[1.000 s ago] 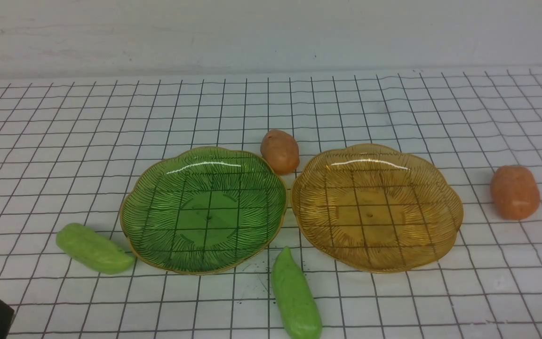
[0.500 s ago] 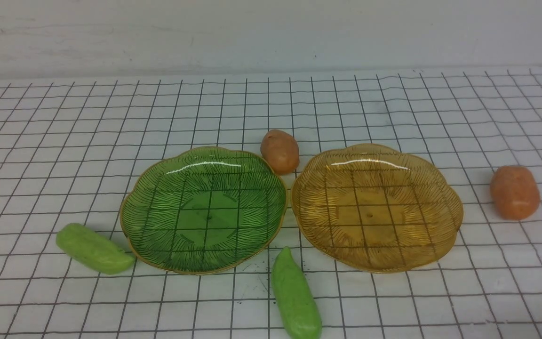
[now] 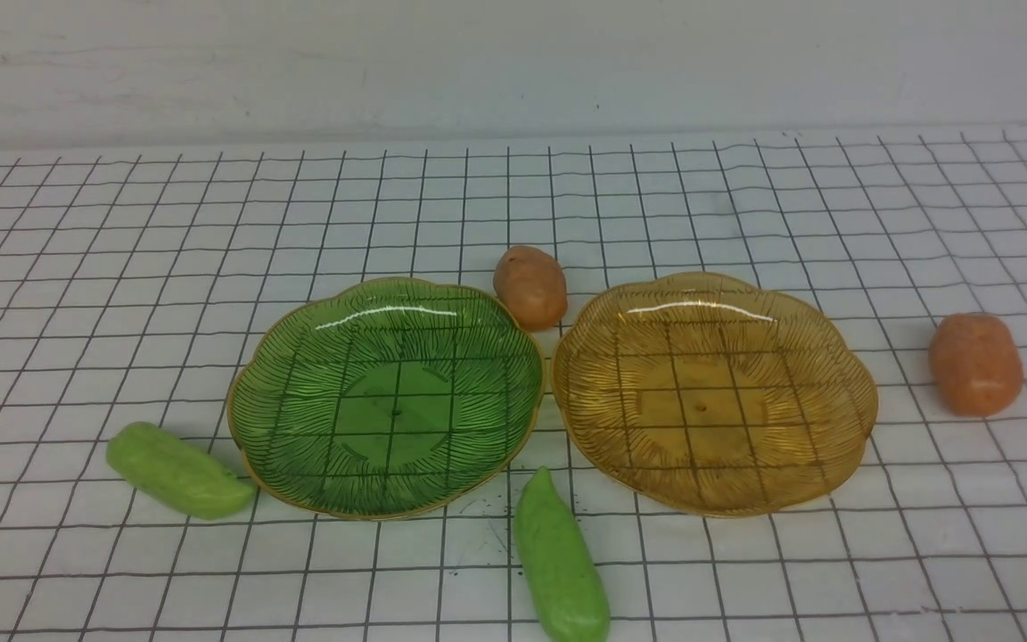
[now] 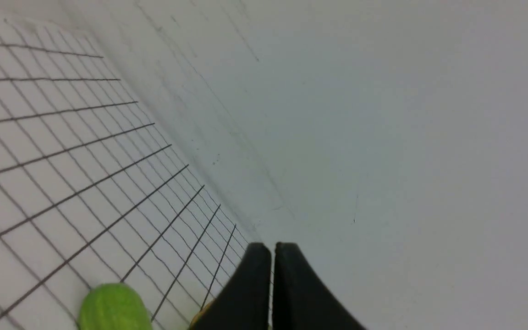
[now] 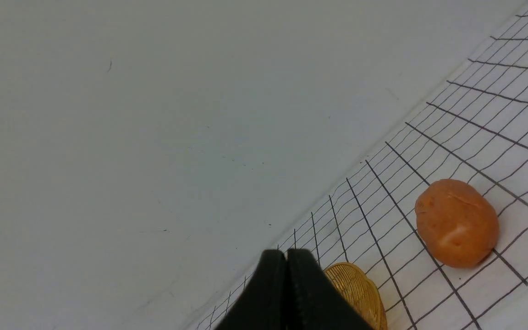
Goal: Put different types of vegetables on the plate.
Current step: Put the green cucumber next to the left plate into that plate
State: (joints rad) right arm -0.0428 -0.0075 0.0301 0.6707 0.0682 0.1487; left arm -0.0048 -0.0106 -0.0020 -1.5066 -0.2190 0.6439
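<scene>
In the front view a green plate (image 3: 386, 397) and an amber plate (image 3: 714, 392) lie side by side, both empty. One light-green cucumber (image 3: 177, 471) lies left of the green plate, another cucumber (image 3: 560, 560) lies in front between the plates. One orange-brown potato (image 3: 530, 286) sits behind the gap between the plates, another potato (image 3: 975, 363) right of the amber plate. Neither gripper shows in the front view. My left gripper (image 4: 272, 250) is shut and empty, with a cucumber end (image 4: 112, 308) nearby. My right gripper (image 5: 286, 256) is shut and empty, near the amber plate's rim (image 5: 358, 291) and a potato (image 5: 456, 222).
A white cloth with a black grid (image 3: 121, 294) covers the table. A plain white wall (image 3: 513, 62) stands behind its far edge.
The dark tip of my left arm at the front view's lower left corner one second ago has gone out of view. The plates and vegetables have not moved.
</scene>
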